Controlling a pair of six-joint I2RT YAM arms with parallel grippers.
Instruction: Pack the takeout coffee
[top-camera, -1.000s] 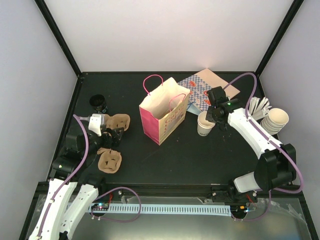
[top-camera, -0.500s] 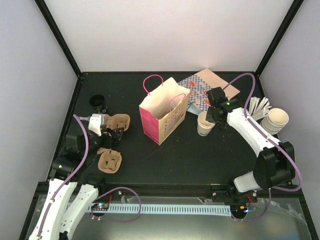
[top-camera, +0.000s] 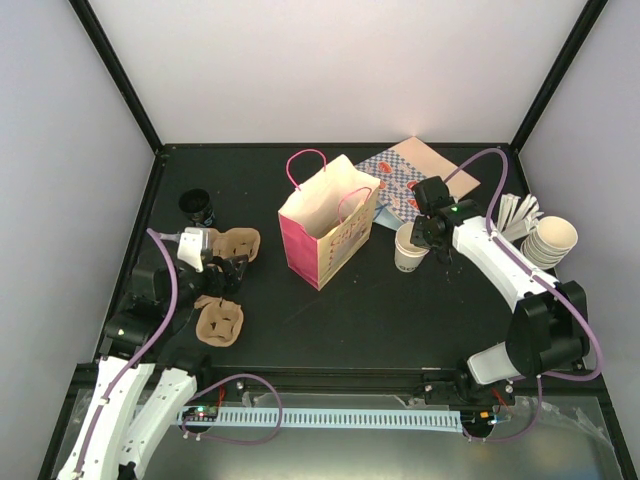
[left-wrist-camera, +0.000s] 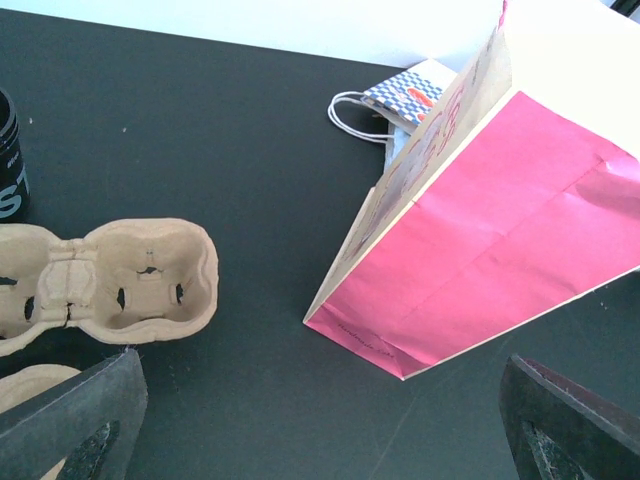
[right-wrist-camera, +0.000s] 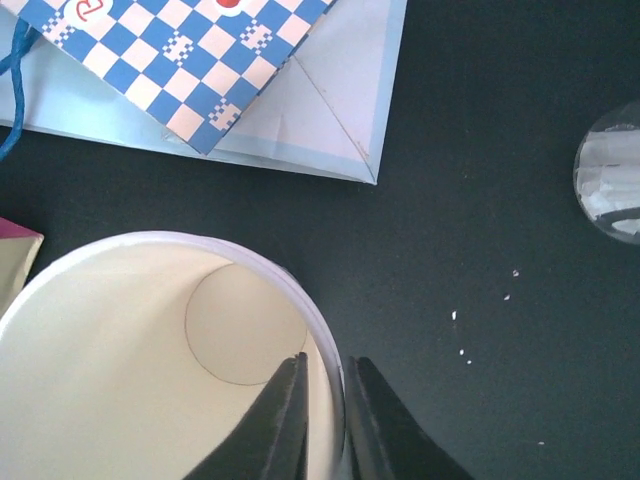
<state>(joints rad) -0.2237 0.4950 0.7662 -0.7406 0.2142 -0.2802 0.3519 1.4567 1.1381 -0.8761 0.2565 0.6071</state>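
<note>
Right wrist: your right gripper (right-wrist-camera: 326, 362) is pinching the rim of the small white paper cup (right-wrist-camera: 130, 340), one finger inside, one outside (left gripper (left-wrist-camera: 320, 420) gaping wide).

Small white paper takeout coffee (top-camera: 410, 247), upright on the table (top-camera: 400, 320), just right of the pink bag (top-camera: 325, 225); mouth open upward, cream inside; rim wall nipped between right gripper (right-wrist-camera: 324, 390) fingers (right-wrist-camera: 282, 425).
</note>
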